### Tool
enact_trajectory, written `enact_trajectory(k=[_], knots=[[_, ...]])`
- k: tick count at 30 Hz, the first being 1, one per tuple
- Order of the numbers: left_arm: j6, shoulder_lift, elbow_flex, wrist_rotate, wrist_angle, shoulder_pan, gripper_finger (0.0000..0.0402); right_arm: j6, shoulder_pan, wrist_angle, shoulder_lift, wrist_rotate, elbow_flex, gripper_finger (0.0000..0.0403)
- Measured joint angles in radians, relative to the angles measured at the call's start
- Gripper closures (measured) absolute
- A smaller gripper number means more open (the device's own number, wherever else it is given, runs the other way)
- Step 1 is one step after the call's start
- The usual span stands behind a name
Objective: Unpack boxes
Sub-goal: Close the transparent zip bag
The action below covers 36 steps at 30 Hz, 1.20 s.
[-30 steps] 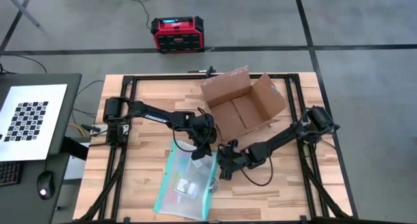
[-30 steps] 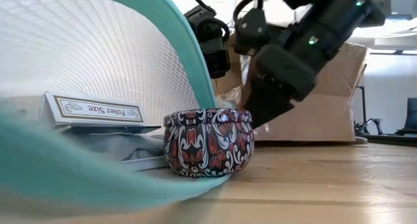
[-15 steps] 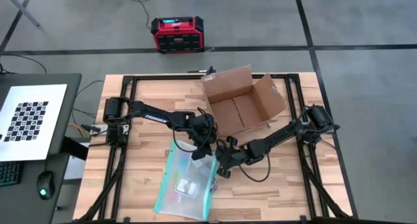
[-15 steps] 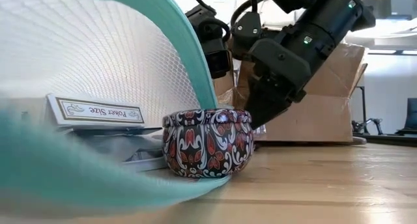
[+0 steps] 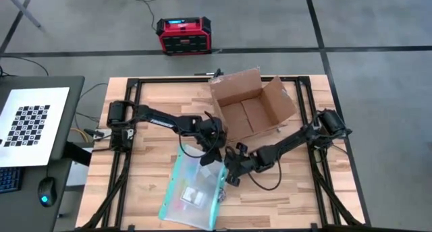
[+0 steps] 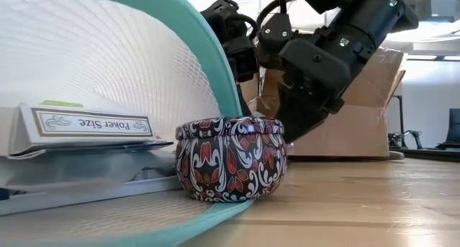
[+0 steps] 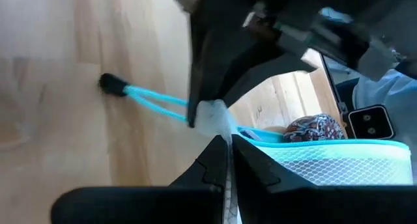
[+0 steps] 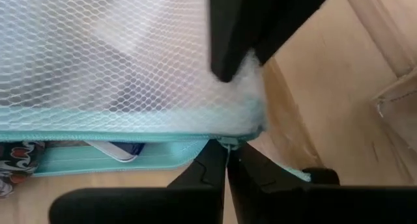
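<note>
The brown cardboard box [image 5: 253, 109] stands open at the far middle of the table, flaps spread, and no gripper touches it. Nearer, a clear mesh pouch with teal edges [image 5: 194, 190] lies on the wood. Inside it is a card box marked Poker Size [image 6: 86, 125], and at its open mouth sits a patterned tin. My left gripper [image 5: 214, 158] is shut at the pouch's far end. Just to its right, my right gripper [image 5: 231, 178] is shut on the pouch's zip edge. My left gripper pinches bunched white mesh [image 8: 246, 73] at the pouch's far end between its two fingers, slanting down from the far left. That end is raised, and the rest of the pouch lies on the table. My right gripper has its two fingers shut on the teal zip edge at the small slider [image 8: 225, 143], near the pouch's far right corner. It slants down from the table's right. The zip's teal pull cord [image 7: 150, 101] trails loose on the wood.
A red and black case [image 5: 183, 35] sits on the floor beyond the far edge. A checkerboard sheet [image 5: 30, 124] lies on a side desk at the left. The black frame rails [image 5: 128, 164] run along the table's sides.
My right gripper has shut on the pouch's zip edge and rolled a little, staying where it was. Inside the pouch, the card box still sits at a slant. The tin now shows slightly larger in the low view.
</note>
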State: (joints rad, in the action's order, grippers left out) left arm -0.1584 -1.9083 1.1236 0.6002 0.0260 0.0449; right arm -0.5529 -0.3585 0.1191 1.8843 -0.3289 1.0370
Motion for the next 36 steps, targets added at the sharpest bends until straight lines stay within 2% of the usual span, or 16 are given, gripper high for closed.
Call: enact_trajectory(k=[4,8,14,16,21,30,36], knots=[[-0.011,-0.005,0.001,-0.041,-0.048,-0.034,0.0382,0.002,0.000,0.007,0.001,0.012,0.000,0.0403],[0.006,-0.005,0.002,-0.126,-0.046,-0.053,0.0335,0.024,-0.001,0.008,0.002,0.028,-0.001,0.0403],[0.032,-0.005,0.002,-0.168,-0.066,-0.052,0.0281,0.028,-0.004,0.005,0.002,0.027,-0.001,0.0403],[0.040,-0.005,0.002,-0.205,-0.059,-0.054,0.0276,0.030,-0.001,0.005,0.002,0.028,-0.001,0.0403],[0.039,-0.008,0.002,-0.216,-0.030,-0.052,0.0274,0.035,-0.001,0.005,0.002,0.036,-0.001,0.0403],[-0.074,-0.125,0.002,-0.075,-0.132,-0.057,0.0274,0.039,-0.001,0.006,0.003,0.039,-0.001,0.0403],[-0.086,-0.110,0.001,-0.068,-0.165,-0.055,0.0274,0.038,-0.001,0.006,0.003,0.038,-0.001,0.0403]])
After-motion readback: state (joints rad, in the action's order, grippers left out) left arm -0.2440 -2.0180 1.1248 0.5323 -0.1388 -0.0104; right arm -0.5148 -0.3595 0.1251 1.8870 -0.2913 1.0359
